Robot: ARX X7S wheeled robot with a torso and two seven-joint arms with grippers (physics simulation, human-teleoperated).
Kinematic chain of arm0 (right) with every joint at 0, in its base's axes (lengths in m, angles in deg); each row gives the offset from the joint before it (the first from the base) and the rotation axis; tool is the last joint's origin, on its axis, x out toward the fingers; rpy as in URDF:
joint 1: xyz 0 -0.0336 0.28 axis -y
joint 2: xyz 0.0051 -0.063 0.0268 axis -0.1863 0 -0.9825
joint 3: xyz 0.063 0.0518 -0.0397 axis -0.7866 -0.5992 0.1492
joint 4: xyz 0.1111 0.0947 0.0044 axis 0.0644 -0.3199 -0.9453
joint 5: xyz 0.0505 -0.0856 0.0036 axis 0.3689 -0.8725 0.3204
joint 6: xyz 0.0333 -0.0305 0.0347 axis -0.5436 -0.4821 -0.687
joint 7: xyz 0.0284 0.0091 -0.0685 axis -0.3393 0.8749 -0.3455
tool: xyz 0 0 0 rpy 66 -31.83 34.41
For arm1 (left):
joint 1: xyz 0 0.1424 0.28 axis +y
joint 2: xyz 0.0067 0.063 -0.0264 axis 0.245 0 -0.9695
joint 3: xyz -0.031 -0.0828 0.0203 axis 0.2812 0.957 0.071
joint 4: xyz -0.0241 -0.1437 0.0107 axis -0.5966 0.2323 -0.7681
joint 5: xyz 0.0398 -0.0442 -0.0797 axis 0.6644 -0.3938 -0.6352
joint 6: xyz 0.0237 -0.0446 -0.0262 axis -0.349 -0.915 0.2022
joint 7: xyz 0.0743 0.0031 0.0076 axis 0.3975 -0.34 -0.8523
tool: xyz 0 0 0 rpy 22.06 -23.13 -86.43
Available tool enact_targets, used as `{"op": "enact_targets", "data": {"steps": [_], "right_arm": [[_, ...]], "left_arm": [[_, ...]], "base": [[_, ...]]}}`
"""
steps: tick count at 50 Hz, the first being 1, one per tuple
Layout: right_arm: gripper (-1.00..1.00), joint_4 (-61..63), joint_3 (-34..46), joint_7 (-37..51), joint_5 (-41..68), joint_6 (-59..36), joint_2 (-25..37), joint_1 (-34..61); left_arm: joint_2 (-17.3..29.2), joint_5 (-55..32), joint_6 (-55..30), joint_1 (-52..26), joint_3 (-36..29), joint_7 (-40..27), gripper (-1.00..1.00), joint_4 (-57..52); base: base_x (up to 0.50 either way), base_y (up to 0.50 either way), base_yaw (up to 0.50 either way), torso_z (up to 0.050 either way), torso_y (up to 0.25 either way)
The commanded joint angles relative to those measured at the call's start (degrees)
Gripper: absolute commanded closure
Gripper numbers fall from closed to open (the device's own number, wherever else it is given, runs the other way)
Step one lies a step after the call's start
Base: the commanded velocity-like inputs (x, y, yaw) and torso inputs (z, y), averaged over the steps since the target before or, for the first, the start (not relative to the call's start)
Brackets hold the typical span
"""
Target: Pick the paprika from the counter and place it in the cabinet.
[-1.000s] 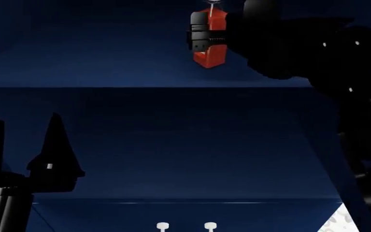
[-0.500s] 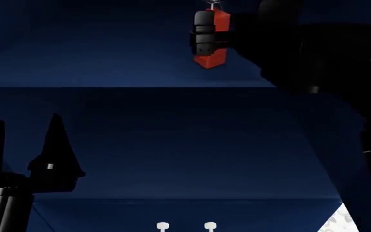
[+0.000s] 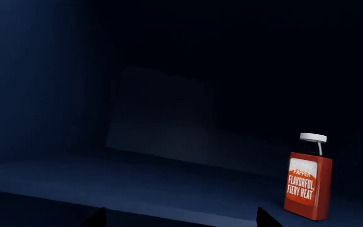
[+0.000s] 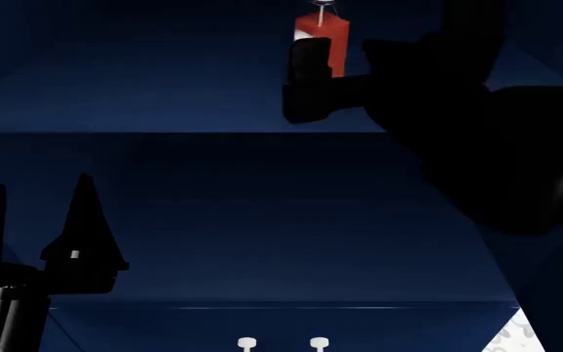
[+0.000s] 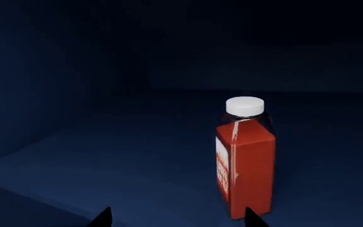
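Right gripper (image 4: 306, 81) jaws spread, nothing between them, just in front of the paprika (image 5: 246, 158), not touching it. Right arm reaches up and forward from the head view's right, forearm stretched in front of the cabinet (image 4: 164, 95) shelf. Paprika stands upright on the cabinet shelf (image 5: 137, 165), white cap (image 5: 245, 106) on top, red label facing the left wrist camera. Left gripper (image 4: 37, 220) jaws spread, empty, pointing up, low at left, well apart from the bottle. 2 white drawer handles (image 4: 281, 342) below.
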Motion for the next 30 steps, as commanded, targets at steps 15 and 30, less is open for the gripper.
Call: {"op": "enact_targets", "data": {"steps": [15,30], "right_arm": [[-1.00,18.1,-3.5,7.4,6.0,5.0,2.4,-7.4],[-1.00,22.3,-4.1,7.8,4.5,6.9,2.4,-11.5]], "left_arm": [[0.0,-0.3,-0.1,-0.6,-0.1,0.1,-1.00,0.6],[0.0,-0.1,-0.2,-0.5,-0.2,-0.1,-1.00,0.4]], "base": [[0.00,0.00,0.00,0.000,0.000],[0.00,0.00,0.00,0.000,0.000]]}}
